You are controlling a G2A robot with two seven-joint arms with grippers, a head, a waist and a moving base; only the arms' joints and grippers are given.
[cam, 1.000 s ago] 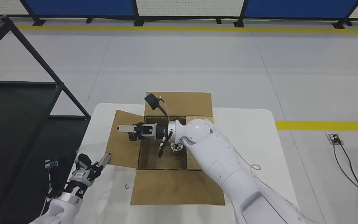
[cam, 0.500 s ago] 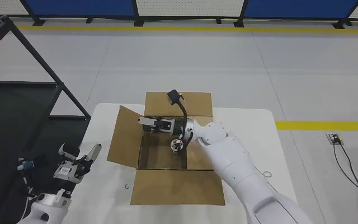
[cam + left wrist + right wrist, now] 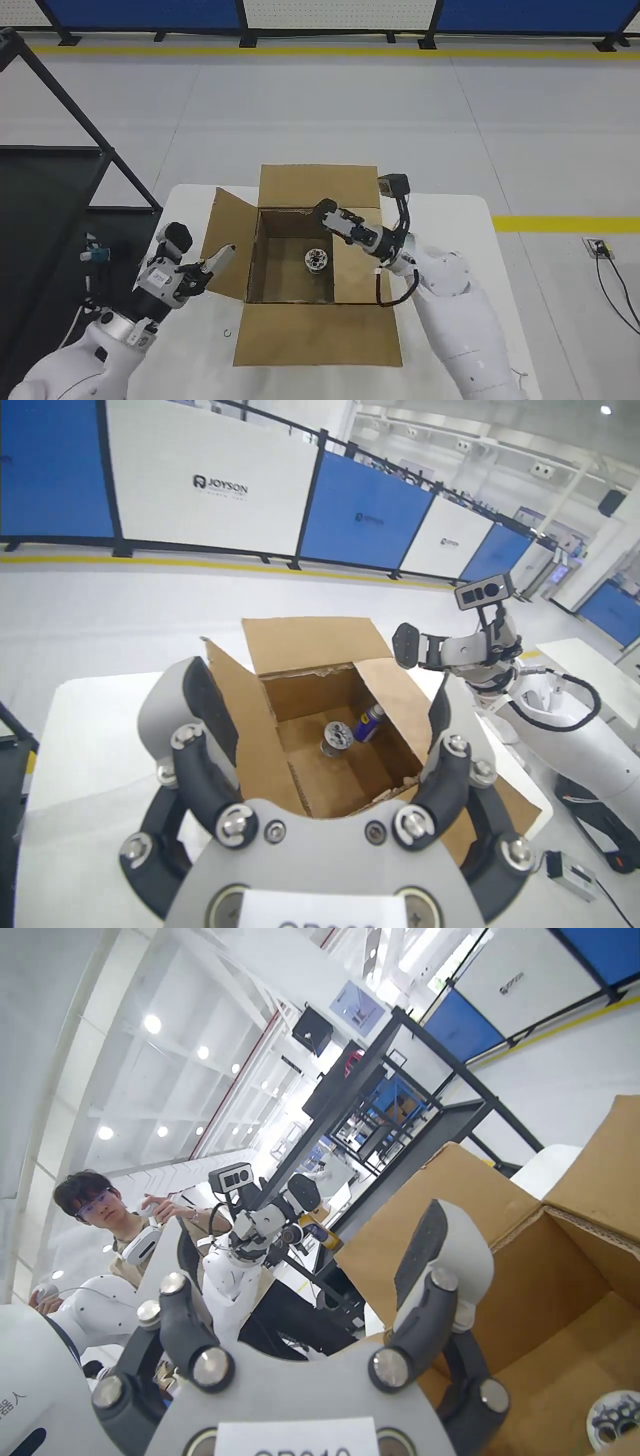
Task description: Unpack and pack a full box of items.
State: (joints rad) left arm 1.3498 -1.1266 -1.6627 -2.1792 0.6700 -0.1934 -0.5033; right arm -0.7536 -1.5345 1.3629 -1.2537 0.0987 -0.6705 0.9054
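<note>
- Status: the brown corrugated cardboard box (image 3: 318, 335) stands in the middle of the white bench (image 3: 455, 215), towards its far edge, with all four flaps folded out.
- Contents: a silver metal spool with holed round flanges (image 3: 336, 739) stands on the box floor. Just beside it a blue spray can with a yellow band and light grey top (image 3: 368, 724) leans on the inner wall.
- Judgement: the box is well short of full. Whether this is unpacking or repacking cannot be told; either way, both items need handling and the flaps need closing.
- Left end effector (image 3: 318, 680): spread wide, holding nothing, near the bench's left edge beside the raised flap.
- Right end effector (image 3: 330, 213): spread wide, holding nothing, above the box opening.
- Materials: the cardboard is matt with torn fluted edges; the spool is hard and glossy, and the can is smooth and likely to roll.
</note>
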